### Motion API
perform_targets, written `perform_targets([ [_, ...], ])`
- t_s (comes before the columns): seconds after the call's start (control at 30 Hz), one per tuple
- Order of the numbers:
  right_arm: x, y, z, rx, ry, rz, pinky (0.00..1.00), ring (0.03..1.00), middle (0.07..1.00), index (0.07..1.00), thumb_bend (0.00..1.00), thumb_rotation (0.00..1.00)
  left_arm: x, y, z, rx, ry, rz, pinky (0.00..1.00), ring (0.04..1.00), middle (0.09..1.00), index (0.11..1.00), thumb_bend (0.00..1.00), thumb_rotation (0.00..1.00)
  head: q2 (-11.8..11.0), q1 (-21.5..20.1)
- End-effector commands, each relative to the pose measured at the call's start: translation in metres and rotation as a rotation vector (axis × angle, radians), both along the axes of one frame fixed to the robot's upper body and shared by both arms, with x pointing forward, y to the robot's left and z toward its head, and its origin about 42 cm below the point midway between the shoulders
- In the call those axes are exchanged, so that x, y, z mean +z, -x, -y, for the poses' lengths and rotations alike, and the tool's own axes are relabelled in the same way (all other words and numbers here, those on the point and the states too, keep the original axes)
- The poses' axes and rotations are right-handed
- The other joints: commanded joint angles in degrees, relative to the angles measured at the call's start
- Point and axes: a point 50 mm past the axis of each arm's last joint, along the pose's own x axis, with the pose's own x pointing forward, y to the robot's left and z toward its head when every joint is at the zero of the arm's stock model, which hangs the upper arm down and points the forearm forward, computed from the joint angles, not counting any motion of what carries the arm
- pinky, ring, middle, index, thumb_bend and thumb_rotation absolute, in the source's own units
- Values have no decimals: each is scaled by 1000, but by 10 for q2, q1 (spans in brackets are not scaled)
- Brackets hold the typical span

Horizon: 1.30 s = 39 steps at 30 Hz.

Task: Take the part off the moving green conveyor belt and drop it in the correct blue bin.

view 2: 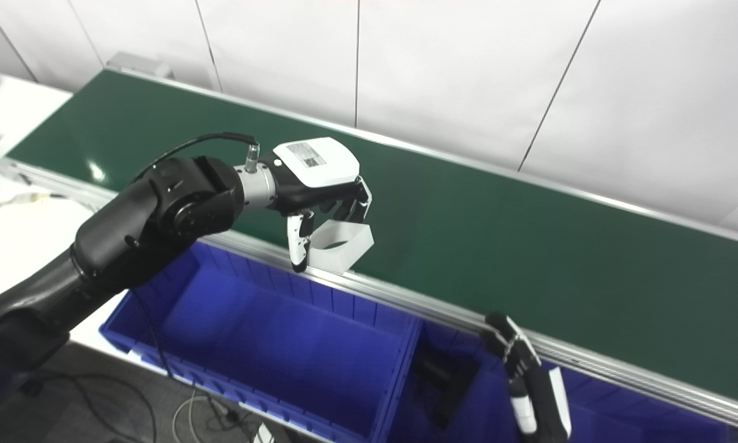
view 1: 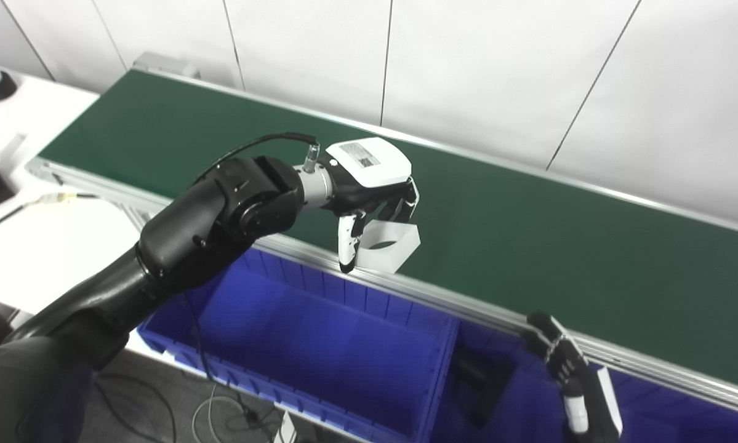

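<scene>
Part (view 1: 388, 246), one white hollow block, sits pinched between the thumb and fingers of the left hand (view 1: 372, 194), above the belt's (view 1: 529, 240) near rail, so the pick looks done. What is left, I judge, is carrying it out over a bin and letting go. Two blue bins show below the rail: the left bin (view 1: 319, 344) lies right under the hand and looks bare inside; the right bin (view 1: 682, 406) holds something dark, too dim to name. The right hand (view 1: 569, 372) hangs over that second bin holding nothing, fingers seemingly loosely curled, though it is cut off by the edge. One belt, no other parts on it.
</scene>
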Motion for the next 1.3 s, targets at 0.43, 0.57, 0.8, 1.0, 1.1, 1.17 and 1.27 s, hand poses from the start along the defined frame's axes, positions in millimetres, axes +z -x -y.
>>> perform_targets([
  [0.43,16,-4,-2,17,-31,82,798,831,877,875,859,961,-59,25,7,42,0,-51,279,365,435,514,523,0,5,-9],
  [0.57,16,-3,-2,17,-31,82,800,828,878,878,859,958,-82,28,9,79,21,-80,293,380,449,505,526,0,5,-10],
  [0.8,15,-4,-5,13,-28,83,798,826,875,878,877,964,-128,29,14,144,25,-162,352,438,485,490,526,0,0,-15],
  [1.0,15,-3,-7,14,-23,84,804,828,878,879,879,970,-172,21,10,247,7,-216,362,443,476,497,525,0,-1,-25],
  [1.1,15,-2,-8,12,-17,84,801,830,877,878,881,972,-186,19,8,281,17,-228,358,438,475,499,525,0,-3,-27],
  [1.17,15,-2,-9,10,-17,84,802,827,877,876,883,972,-194,18,8,290,26,-229,320,402,457,504,525,0,-4,-29],
  [1.27,14,-2,-10,9,-19,82,797,823,877,875,890,971,-203,16,9,298,23,-232,296,381,446,506,525,0,-4,-30],
])
